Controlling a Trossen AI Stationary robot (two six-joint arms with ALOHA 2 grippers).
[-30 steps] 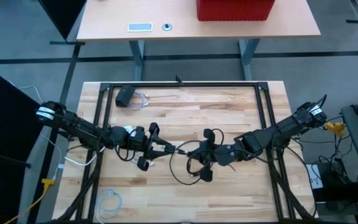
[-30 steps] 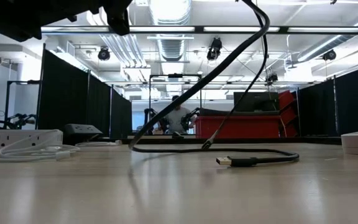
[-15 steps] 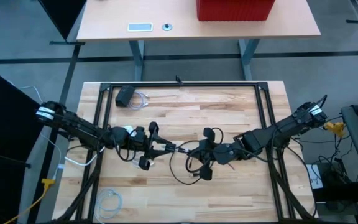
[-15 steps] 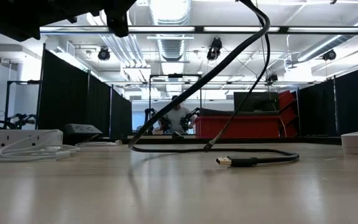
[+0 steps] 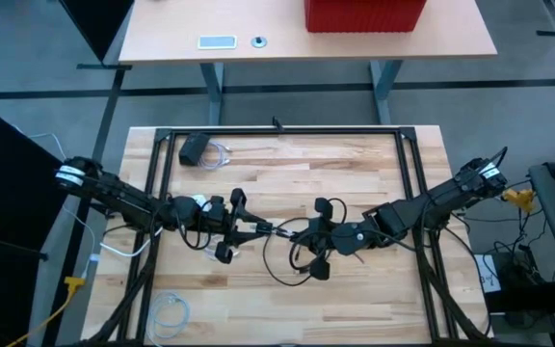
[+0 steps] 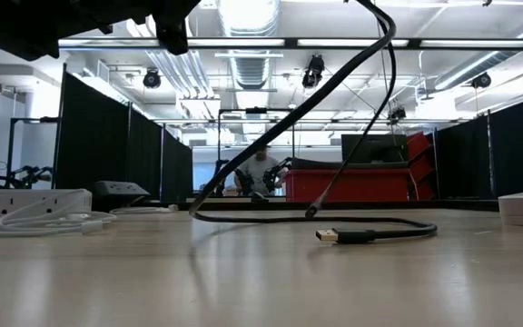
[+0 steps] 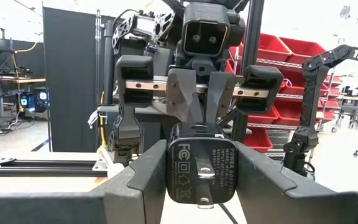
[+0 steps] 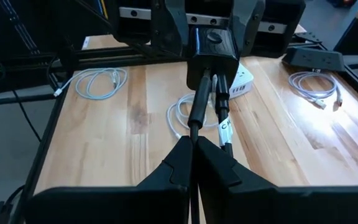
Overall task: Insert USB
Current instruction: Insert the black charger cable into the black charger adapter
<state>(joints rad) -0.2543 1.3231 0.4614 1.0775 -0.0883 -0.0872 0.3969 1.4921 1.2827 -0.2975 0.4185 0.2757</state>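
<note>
A black power adapter (image 7: 201,169) hangs over the table's middle, with my left gripper (image 5: 258,229) shut on it. My right gripper (image 5: 292,234) faces it from the right, shut on a black cable (image 8: 197,106). That cable runs to the adapter's far face (image 8: 211,46), beside a second cable with a white tag (image 8: 225,130). Whether a plug is seated there, I cannot tell. The black cable loops on the wooden table (image 5: 297,265). Its free USB plug (image 6: 327,235) lies flat on the table. My left gripper pinches the adapter's two side faces (image 7: 173,171) between its fingers, coming level from the table's left. The adapter is clear of the table, its pronged face toward the wrist. My right gripper pinches the black cable (image 8: 194,134) between its shut fingers, a short way from the adapter. The fingers come roughly level from the table's right and lie along the cable. The cable runs straight on to the adapter.
A white power strip (image 8: 241,78) and white coiled cables (image 8: 98,83) (image 8: 316,87) lie beyond the adapter. Another black adapter (image 5: 196,147) sits at the far left and a white coil (image 5: 171,310) at the near left. A black frame (image 5: 277,132) rims the table.
Both grippers have kept still. In the low view, the hanging stretch of black cable has drifted a little sideways where it meets the table; the USB plug on the table has stayed put.
</note>
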